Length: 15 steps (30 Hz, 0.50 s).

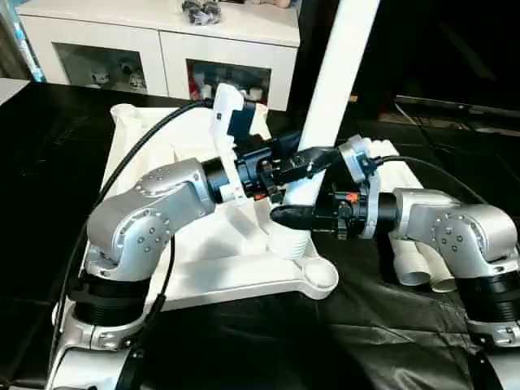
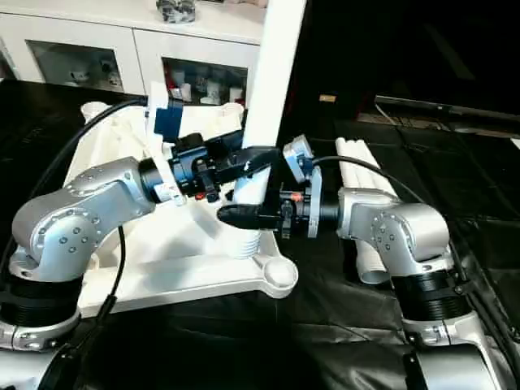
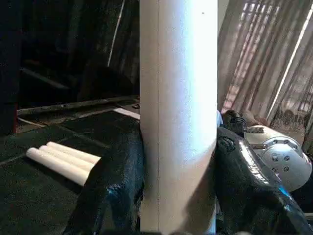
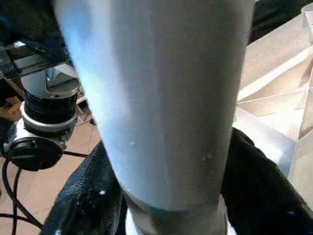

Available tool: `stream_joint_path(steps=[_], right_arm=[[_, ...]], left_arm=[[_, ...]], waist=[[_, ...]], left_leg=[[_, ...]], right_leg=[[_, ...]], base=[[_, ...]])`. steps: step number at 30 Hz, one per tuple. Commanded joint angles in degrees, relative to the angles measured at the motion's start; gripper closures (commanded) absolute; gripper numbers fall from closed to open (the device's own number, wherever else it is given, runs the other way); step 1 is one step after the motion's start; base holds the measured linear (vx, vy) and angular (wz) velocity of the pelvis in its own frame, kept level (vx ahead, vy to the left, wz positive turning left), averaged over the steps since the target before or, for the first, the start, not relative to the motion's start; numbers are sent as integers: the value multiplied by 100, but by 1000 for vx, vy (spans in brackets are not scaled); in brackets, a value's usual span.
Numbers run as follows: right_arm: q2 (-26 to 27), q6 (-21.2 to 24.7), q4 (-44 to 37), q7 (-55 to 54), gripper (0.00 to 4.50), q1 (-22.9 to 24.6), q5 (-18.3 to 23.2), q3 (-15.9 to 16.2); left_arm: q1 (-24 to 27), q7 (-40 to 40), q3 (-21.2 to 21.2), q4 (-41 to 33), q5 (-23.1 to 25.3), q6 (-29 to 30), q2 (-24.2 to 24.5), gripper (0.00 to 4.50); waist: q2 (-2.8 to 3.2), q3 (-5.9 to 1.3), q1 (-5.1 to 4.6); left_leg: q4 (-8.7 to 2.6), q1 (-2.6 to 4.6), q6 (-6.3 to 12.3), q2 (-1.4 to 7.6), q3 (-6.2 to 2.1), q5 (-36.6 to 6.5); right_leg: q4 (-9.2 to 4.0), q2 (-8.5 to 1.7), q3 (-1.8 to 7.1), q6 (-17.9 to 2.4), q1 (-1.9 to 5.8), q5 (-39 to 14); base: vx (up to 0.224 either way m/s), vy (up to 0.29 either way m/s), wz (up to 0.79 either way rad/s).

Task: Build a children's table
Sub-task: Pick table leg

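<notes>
My head views are evenly lit and fairly sharp; the white leg glares at twelve o'clock, and the black cloth at six o'clock shows soft sheen. Daylight through the curtains at two o'clock shows in my left wrist view. In my right wrist view the leg is blurred and bluish, too close to focus.
</notes>
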Motion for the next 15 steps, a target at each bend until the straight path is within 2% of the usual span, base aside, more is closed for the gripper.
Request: stream_joint_path(steps=[1, 3, 7, 15], right_arm=[[-23, -53, 40, -29, 215, -57, -17, 11], [-10, -51, 27, -19, 236, -39, -17, 17], [-1, -61, 19, -12, 250, -6, -32, 28], [50, -105, 104, -64, 254, 19, -65, -2]], left_arm=[[-13, -21, 20, -133, -144, 64, -29, 264], [-20, 8, 34, -121, -152, 57, -54, 264], [-36, 52, 72, -126, -209, 72, -117, 264], [-72, 91, 166, -164, -308, 126, -174, 264]], waist=[[-15, -388, -3], [-19, -390, -1], [-10, -387, 3], [-10, -395, 4]], left_leg=[[-317, 61, -53, 233, -40, -420], [-314, 63, -52, 232, -38, -416], [-315, 62, -53, 232, -40, -425], [-311, 65, -54, 231, -40, -422]], right_leg=[[-441, -618, 335, -594, 286, -649], [-438, -619, 337, -607, 289, -627], [-440, -617, 335, -617, 287, -628], [-434, -619, 336, -629, 292, -587]], base=[[0, 0, 0], [0, 0, 0], [0, 0, 0], [0, 0, 0]])
